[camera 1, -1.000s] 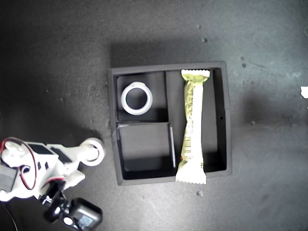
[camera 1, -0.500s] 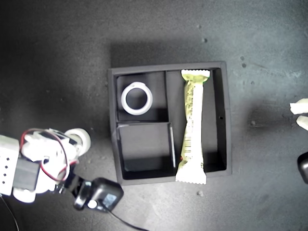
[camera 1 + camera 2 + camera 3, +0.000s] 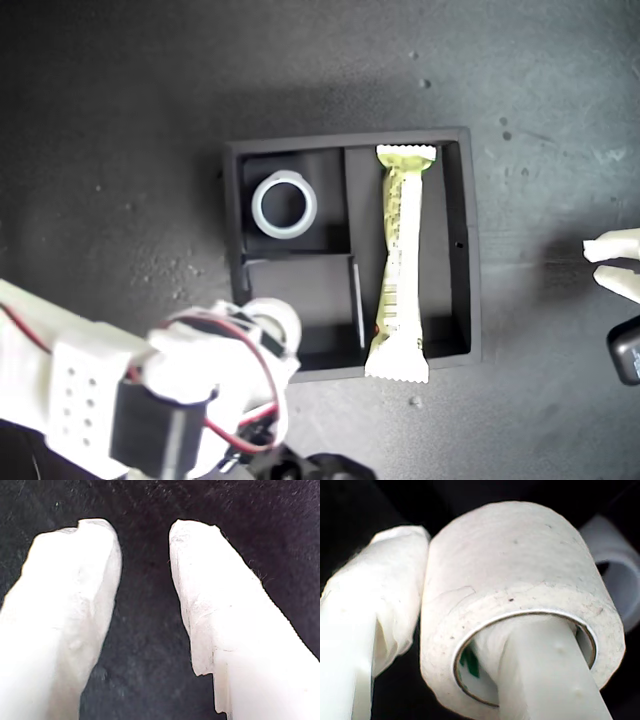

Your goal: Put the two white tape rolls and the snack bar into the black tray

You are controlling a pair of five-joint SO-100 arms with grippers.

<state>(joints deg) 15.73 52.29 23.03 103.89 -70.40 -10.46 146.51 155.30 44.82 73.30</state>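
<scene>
In tray (image 3: 458,215): one roll (image 3: 283,204); one bar (image 3: 399,262)

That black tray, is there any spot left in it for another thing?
In the black tray, one small square is bare, between the tape roll and the snack bar; my second gripper hovers over it holding another roll. The other compartments are taken.

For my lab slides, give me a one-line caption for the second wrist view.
My second gripper clamps a white tape roll, one finger through its core, another outside.
</scene>
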